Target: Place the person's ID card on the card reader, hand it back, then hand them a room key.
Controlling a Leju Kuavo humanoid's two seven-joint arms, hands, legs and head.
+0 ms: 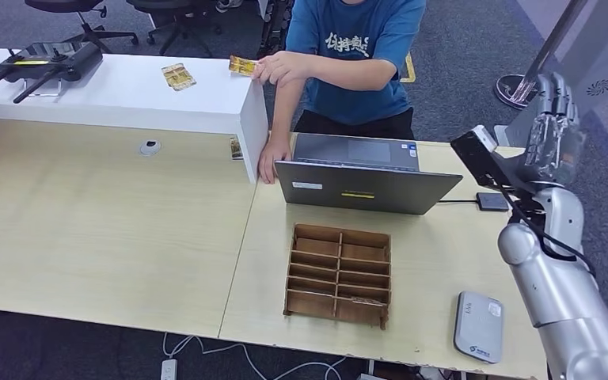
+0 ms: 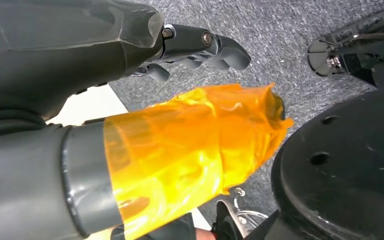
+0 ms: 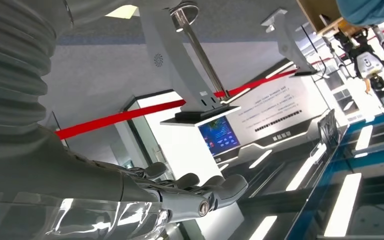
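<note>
A person in a blue shirt stands behind the desk and holds a yellow card point(image 1: 242, 66) over the corner of the white raised counter point(image 1: 127, 99). A second yellow card point(image 1: 178, 76) lies on that counter. The grey-white card reader point(image 1: 479, 325) sits near the desk's front right edge. My right hand point(image 1: 555, 131) is raised at the right, well clear of the desk, fingers straight and holding nothing; the right wrist view shows its fingers point(image 3: 200, 192) extended. My left hand point(image 2: 180, 100) hangs over the carpet, its orange-taped thumb apart from the dark fingers point(image 2: 215, 47), empty.
A grey laptop point(image 1: 364, 180) stands mid-desk with its back to me. In front of it is a brown slotted wooden box point(image 1: 338, 274). The person's other hand point(image 1: 269, 165) rests by the laptop. A small dark device point(image 1: 492, 201) lies right of the laptop. A black controller point(image 1: 47, 62) sits on the counter.
</note>
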